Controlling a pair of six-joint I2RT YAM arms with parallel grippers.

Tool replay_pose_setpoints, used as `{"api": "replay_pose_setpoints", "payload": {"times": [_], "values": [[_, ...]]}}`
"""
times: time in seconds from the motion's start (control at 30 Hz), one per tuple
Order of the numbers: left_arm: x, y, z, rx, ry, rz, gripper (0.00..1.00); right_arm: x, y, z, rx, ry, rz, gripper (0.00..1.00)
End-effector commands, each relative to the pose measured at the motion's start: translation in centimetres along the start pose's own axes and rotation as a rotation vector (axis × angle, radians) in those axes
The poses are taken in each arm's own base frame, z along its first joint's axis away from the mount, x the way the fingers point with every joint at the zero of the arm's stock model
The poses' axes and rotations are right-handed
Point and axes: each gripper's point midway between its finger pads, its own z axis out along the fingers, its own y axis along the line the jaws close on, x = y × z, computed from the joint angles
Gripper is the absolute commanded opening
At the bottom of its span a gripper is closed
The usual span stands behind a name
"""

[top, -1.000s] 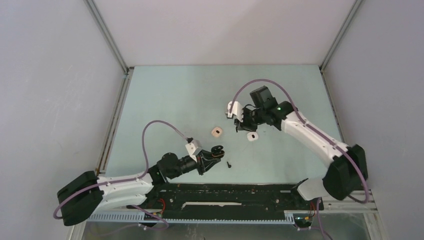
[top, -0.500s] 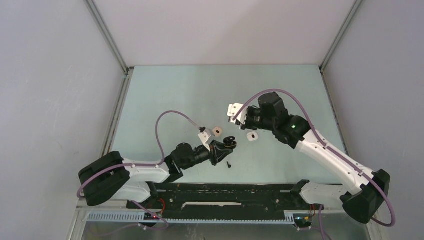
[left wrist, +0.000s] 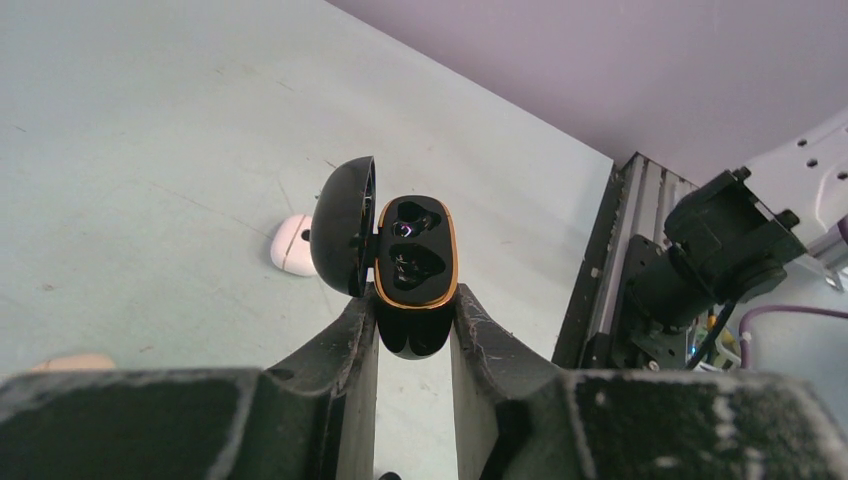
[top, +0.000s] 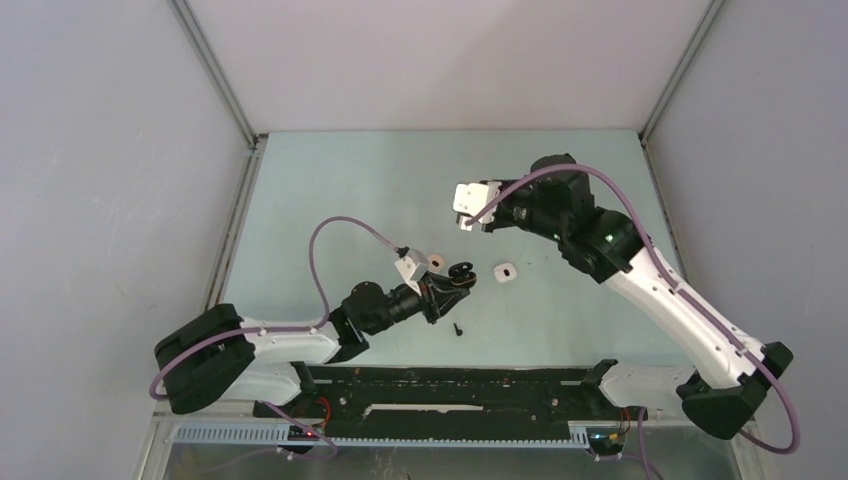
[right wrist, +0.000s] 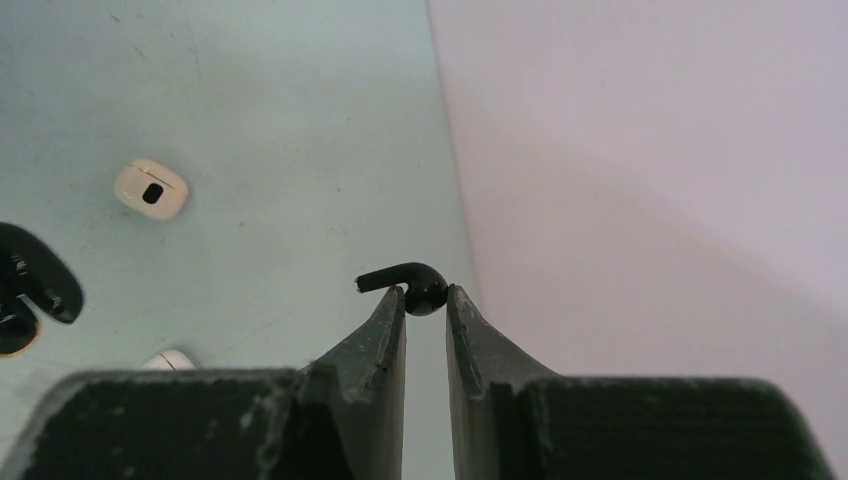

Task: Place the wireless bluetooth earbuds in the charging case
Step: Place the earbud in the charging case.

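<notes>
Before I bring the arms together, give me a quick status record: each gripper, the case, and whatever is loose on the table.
left gripper: shut on the black charging case, gripped by its lower body
lid: hinged open
sockets: two, both look empty
right gripper: shut on a black earbud, pinched at the bulb, stem sticking out sideways
arms: apart, earbud not yet over the case
loose on table: second black earbud, white piece, pale piece beside the left wrist
</notes>
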Motion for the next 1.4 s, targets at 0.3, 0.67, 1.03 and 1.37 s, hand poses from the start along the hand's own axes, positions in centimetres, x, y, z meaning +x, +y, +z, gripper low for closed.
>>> {"api": "replay_pose_setpoints", "payload": {"times": [0.3,0.67,1.03,1.37], "values": [[-6.5,-1.1,-0.4,0.020,-0.233,0.027,0.00,-5.6,5.0,-5.7,0.177,-0.300,-0.171,0.00],[-6.6,-2.3,-1.5,0.087,-0.268,0.001,0.00,-6.4,7.8,-3.0,0.235,-0.335,-0.184,0.00],[-6.9,-2.7,-1.6,0.103,-0.286,-0.018,0.00,-6.3,10.1,-2.4,0.182,-0.355,-0.214,0.00],[-6.9,-2.9,-1.7,0.108,-0.298,-0.024,0.00,-5.6,11.4,-1.8,0.166,-0.341,-0.260,0.00]]}}
